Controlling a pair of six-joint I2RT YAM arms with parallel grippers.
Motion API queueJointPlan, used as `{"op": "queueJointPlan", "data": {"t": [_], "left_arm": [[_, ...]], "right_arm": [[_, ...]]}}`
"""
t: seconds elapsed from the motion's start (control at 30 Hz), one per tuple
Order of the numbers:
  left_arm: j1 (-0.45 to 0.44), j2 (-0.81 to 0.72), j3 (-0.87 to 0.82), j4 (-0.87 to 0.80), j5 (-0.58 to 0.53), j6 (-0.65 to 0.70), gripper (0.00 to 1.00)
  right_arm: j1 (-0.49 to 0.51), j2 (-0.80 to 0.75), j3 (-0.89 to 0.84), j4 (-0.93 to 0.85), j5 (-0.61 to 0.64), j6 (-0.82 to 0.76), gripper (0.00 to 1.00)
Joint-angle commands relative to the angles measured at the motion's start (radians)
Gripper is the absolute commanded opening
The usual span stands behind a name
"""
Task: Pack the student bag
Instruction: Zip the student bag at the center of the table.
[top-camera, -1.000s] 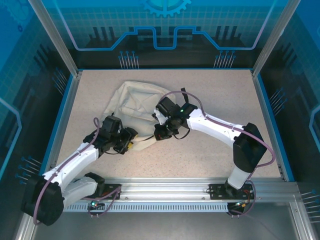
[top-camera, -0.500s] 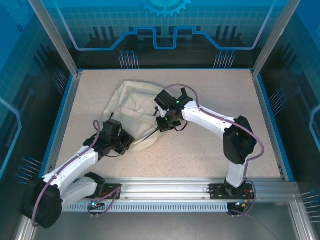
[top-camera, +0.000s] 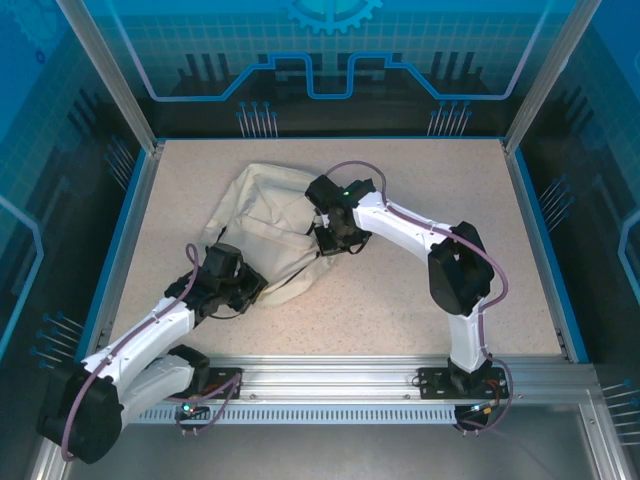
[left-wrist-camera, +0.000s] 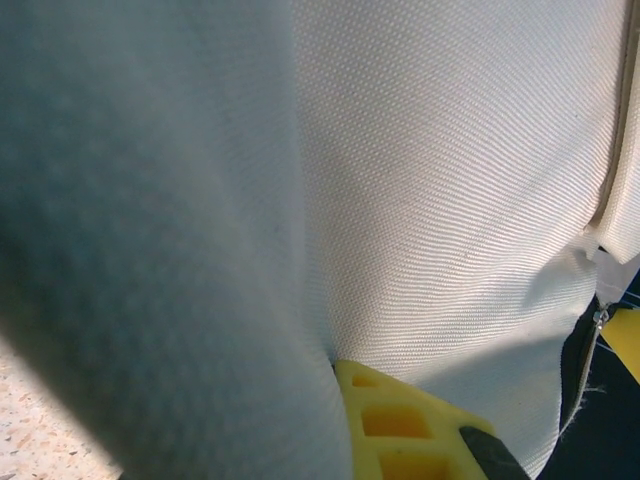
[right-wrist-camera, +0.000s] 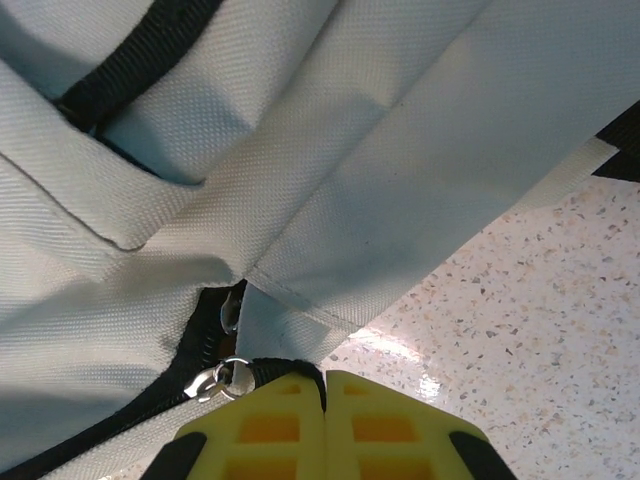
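Fingers of our right claw are pinching the student bag, lying on the table, by its zipper pull. Our left claw, at the bag's near edge, is gripping. If we are tugging hard, cloth may slip free.

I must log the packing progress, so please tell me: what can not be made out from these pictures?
- Inside the student bag: its own fabric hides the contents, all views.
- How much cloth the left gripper holds: left wrist view, blurred fabric covers one finger.
- How much of the zipper tab the right gripper, fingers together, pinches: right wrist view, the fingers hide it.
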Motion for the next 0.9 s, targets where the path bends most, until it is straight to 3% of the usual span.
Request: {"op": "queueJointPlan", "data": {"t": [0.0, 0.07, 0.13, 0.17, 0.47, 0.67, 0.7, 0.77, 0.87], "left_arm": [[-0.001, -0.003, 0.016, -0.193, 0.009, 0.068, 0.16], [-0.001, -0.007, 0.067, -0.237, 0.003, 0.100, 0.44], [-0.001, -0.004, 0.118, -0.276, -0.001, 0.140, 0.60], [-0.001, 0.000, 0.147, -0.300, -0.003, 0.159, 0.63], [-0.001, 0.054, 0.390, -0.418, -0.037, 0.384, 0.76], [-0.005, 0.160, 0.489, -0.371, -0.040, 0.444, 0.78], [-0.010, 0.180, 0.503, -0.358, -0.035, 0.449, 0.78], [-0.036, 0.236, 0.548, -0.328, -0.023, 0.470, 0.78], [-0.110, 0.341, 0.641, -0.307, -0.047, 0.495, 0.77]], "right_arm": [[-0.084, -0.015, 0.000, -0.049, 0.162, 0.026, 0.00], [-0.093, -0.052, -0.047, -0.035, 0.133, 0.027, 0.00], [-0.108, -0.089, -0.101, -0.023, 0.113, 0.028, 0.00], [-0.118, -0.112, -0.139, -0.016, 0.106, 0.029, 0.00], [-0.268, -0.313, -0.465, 0.044, 0.081, 0.016, 0.00], [-0.394, -0.402, -0.556, 0.071, 0.036, -0.005, 0.00], [-0.400, -0.420, -0.559, 0.073, 0.025, -0.005, 0.03], [-0.412, -0.465, -0.558, 0.084, -0.016, -0.010, 0.27], [-0.431, -0.533, -0.550, 0.109, -0.064, -0.012, 0.52]]}}
